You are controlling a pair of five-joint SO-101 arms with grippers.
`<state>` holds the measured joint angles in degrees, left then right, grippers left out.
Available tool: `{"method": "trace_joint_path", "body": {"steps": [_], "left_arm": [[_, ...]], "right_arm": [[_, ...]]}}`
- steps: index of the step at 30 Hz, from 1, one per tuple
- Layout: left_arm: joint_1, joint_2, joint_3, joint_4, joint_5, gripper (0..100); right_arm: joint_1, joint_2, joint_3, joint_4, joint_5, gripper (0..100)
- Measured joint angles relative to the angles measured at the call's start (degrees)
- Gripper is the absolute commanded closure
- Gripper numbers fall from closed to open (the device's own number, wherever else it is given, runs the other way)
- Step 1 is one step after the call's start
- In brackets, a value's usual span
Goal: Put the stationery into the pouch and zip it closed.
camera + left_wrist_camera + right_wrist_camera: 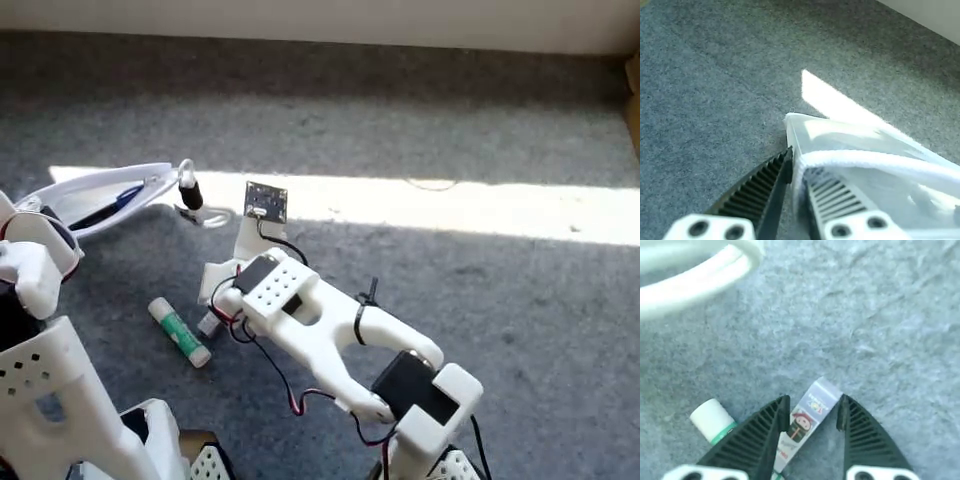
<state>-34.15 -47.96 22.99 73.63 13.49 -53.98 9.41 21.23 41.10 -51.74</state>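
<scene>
The white translucent pouch [105, 195] lies open at the back left with a blue pen [125, 196] inside. My left gripper [797, 162] is shut on the pouch's edge [805, 160], at its left end in the high view. A green-and-white glue stick [180, 333] lies on the carpet in front of the pouch. Just to its right is a small wrapped eraser [807, 420]. My right gripper [813, 402] stands open over the eraser, one finger on each side, with a gap still showing. The glue stick's capped end lies beside one finger.
Grey carpet [480, 300] covers the floor, with a bright sunlit strip across the middle. The pouch's black zip pull [190, 190] and white loop [695, 275] lie between the pouch and the right arm. Open carpet extends to the right and back.
</scene>
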Motion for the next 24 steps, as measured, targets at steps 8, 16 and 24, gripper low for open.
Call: {"method": "trace_joint_path", "body": {"steps": [8, 16, 24], "left_arm": [[0.0, 0.0, 0.0, 0.0, 0.0, 99], [0.0, 0.0, 1.3, 0.0, 0.0, 99], [0.0, 0.0, 1.8, -1.1, 0.0, 99]], "right_arm": [[-0.3, 1.3, -0.2, 0.0, 0.0, 84.4], [-0.1, 6.6, -6.6, 4.9, 0.0, 84.6], [-0.1, 10.5, -14.0, 13.5, 0.0, 85.0]]}}
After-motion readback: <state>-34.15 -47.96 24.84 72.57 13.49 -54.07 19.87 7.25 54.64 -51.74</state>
